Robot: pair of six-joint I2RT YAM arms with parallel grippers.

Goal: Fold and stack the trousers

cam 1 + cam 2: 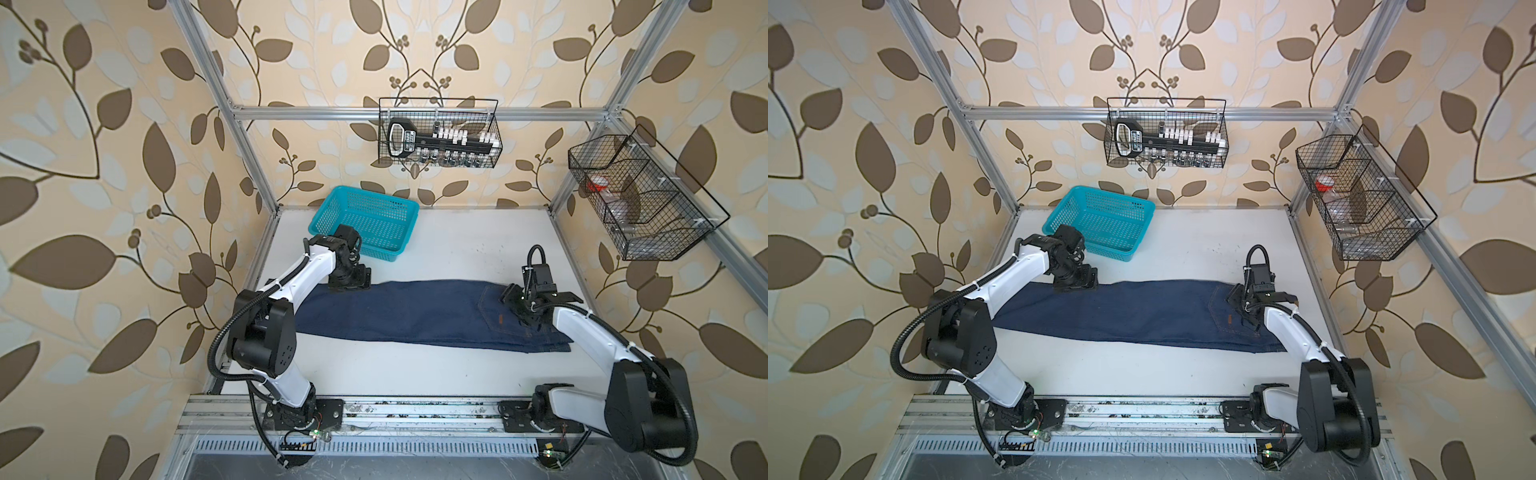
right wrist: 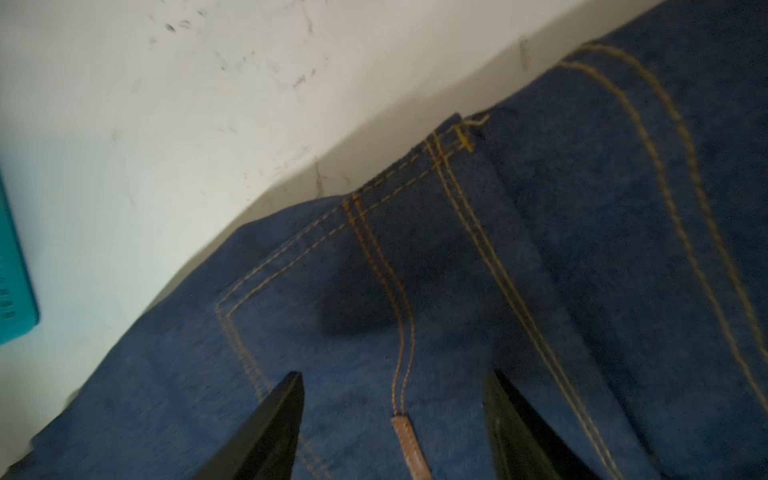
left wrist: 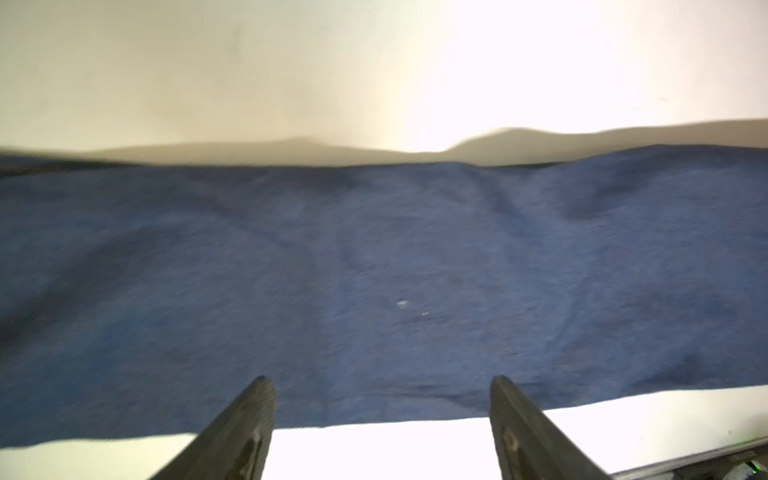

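Note:
The trousers are dark navy denim and lie in one long flat strip across the table, waist end on the right. Orange stitching outlines a back pocket with a small tan tab. My left gripper is open at the far edge of the leg end. In the left wrist view its gap spans the cloth's edge with nothing between the fingers. My right gripper is open just above the pocket, the tab showing in its gap.
A teal plastic basket stands at the back left of the white table, just behind my left wrist. Two black wire baskets hang on the frame at the back and right. An aluminium rail runs along the front.

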